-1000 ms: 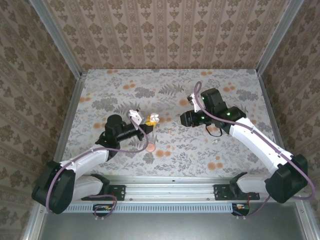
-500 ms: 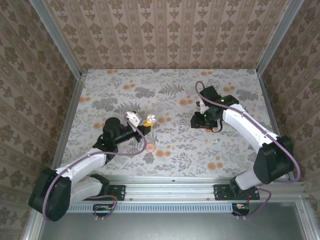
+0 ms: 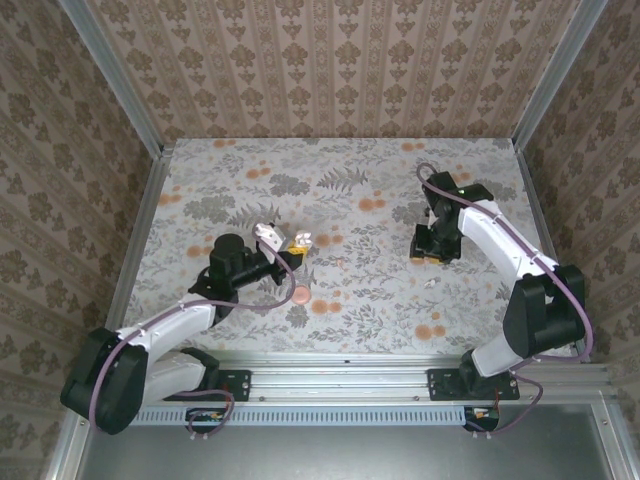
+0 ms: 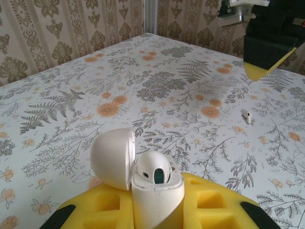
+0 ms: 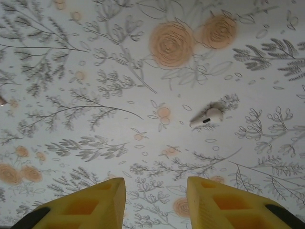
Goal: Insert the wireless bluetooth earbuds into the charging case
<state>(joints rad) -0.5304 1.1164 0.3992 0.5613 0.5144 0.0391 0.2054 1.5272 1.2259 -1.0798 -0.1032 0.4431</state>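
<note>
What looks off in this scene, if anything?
One earbud lies loose on its side on the floral tablecloth, apart from the charging case, which the left gripper holds with its lid open. The right gripper hangs open near that earbud. Nothing looks spilled or damaged.

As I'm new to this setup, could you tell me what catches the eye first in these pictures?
The left gripper clamps a white charging case, its lid flipped open, above the floral table. A loose white earbud lies on the table's right side, with the right gripper open just above it.
</note>
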